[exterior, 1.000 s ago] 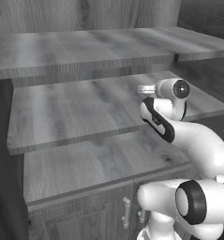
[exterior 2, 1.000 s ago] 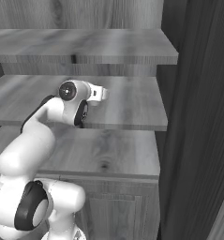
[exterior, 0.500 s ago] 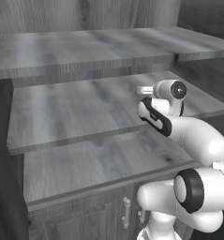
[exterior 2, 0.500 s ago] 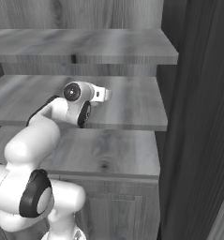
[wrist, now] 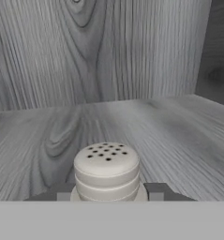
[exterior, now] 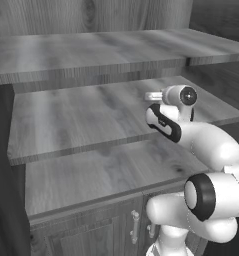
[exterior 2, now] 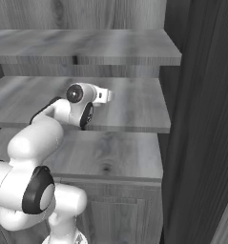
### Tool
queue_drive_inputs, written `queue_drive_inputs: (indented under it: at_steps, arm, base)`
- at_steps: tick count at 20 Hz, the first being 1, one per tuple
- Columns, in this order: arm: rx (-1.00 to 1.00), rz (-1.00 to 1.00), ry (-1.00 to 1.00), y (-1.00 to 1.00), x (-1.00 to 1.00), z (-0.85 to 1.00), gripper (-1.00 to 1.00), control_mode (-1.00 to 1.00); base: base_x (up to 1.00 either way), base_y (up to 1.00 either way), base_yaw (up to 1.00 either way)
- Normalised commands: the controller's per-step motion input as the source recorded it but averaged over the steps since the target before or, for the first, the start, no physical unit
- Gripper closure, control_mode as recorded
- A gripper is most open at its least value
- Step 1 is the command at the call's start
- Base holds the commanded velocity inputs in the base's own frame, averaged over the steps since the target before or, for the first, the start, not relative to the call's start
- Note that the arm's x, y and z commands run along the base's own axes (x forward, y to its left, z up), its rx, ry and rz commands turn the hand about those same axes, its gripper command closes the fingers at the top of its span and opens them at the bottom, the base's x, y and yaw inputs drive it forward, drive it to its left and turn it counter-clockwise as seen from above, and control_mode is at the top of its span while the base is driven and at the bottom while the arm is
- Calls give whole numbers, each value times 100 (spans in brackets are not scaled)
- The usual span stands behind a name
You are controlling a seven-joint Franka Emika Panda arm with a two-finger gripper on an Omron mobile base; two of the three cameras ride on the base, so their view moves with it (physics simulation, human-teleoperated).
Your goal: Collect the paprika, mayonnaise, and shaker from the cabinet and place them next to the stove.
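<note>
Now the gripper is clamped on the shaker — upright between its fingertips, standing on the cabinet shelf. Judging by this, drawing straight back out comes next — away from the cabinet's back wall.

The shaker sits low in the centre of the hand view, upright on a plank shelf: a small beige-white ribbed body with a rounded top pierced by a cluster of dark holes. Its base is hidden at the bottom of the frame. The cabinet spans both base views, grey wood-grain, with three wide plank shelves stepping down from the top of the frame to the middle; its back wall and a darker side panel at the right show behind the shaker.
</note>
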Motion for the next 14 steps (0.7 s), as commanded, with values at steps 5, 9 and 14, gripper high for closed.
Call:
queue_drive_inputs:
  at_steps: [5,9,14]
  arm:
    - [0,0,0,0,0,0,100,-100]
    - [0,0,0,0,0,0,100,-100]
    - [0,0,-1,-3,-9,0,100,-100]
  base:
    - [0,0,0]
    - [0,0,0]
    - [0,0,0]
